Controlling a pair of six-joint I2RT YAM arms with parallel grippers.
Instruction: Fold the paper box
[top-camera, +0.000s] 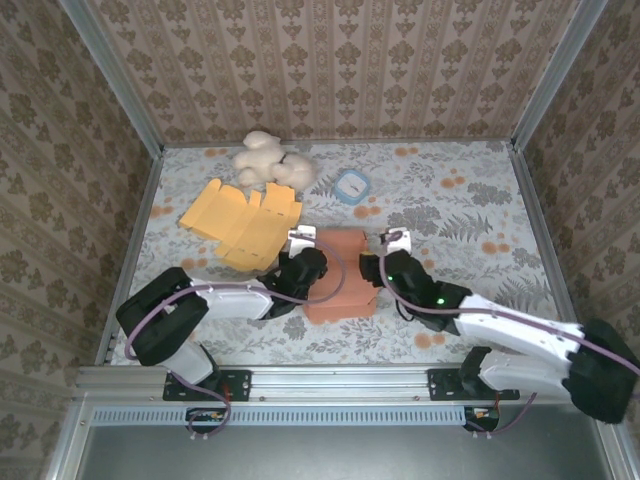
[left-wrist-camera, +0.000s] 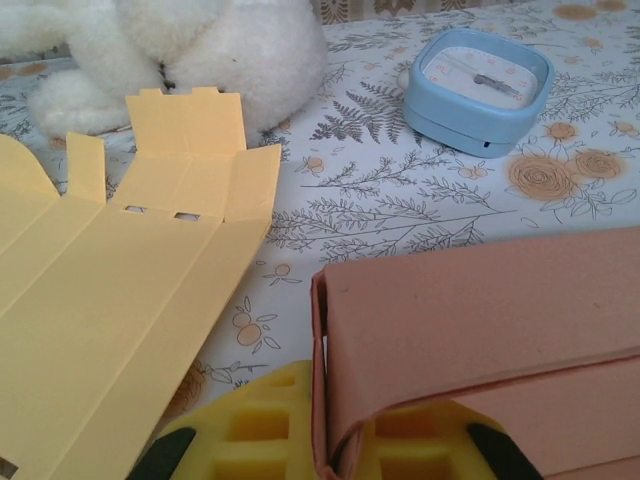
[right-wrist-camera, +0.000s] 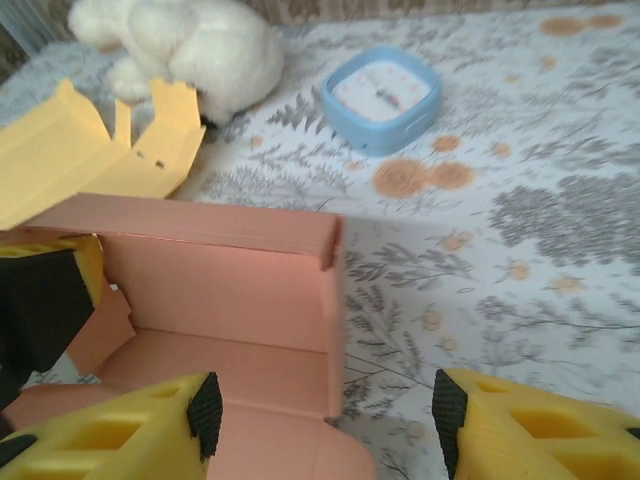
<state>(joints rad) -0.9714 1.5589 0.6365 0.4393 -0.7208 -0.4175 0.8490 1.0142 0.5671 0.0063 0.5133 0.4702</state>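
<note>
The paper box (top-camera: 340, 280) is a pink card box, partly folded, lying mid-table between both arms. My left gripper (top-camera: 306, 264) is shut on its left wall; in the left wrist view that folded pink wall (left-wrist-camera: 340, 400) stands pinched between the yellow fingers (left-wrist-camera: 250, 430) of the gripper (left-wrist-camera: 335, 450). My right gripper (top-camera: 380, 258) sits at the box's right side. In the right wrist view it (right-wrist-camera: 327, 420) is open, and the box's upright right wall (right-wrist-camera: 335, 320) stands between its pads without touching them. The box floor (right-wrist-camera: 230, 370) and back wall show inside.
A flat yellow card box blank (top-camera: 245, 220) lies left of the pink box. A white plush toy (top-camera: 268, 160) and a small blue square clock (top-camera: 352, 186) sit further back. Patterned walls with metal rails close the table on three sides.
</note>
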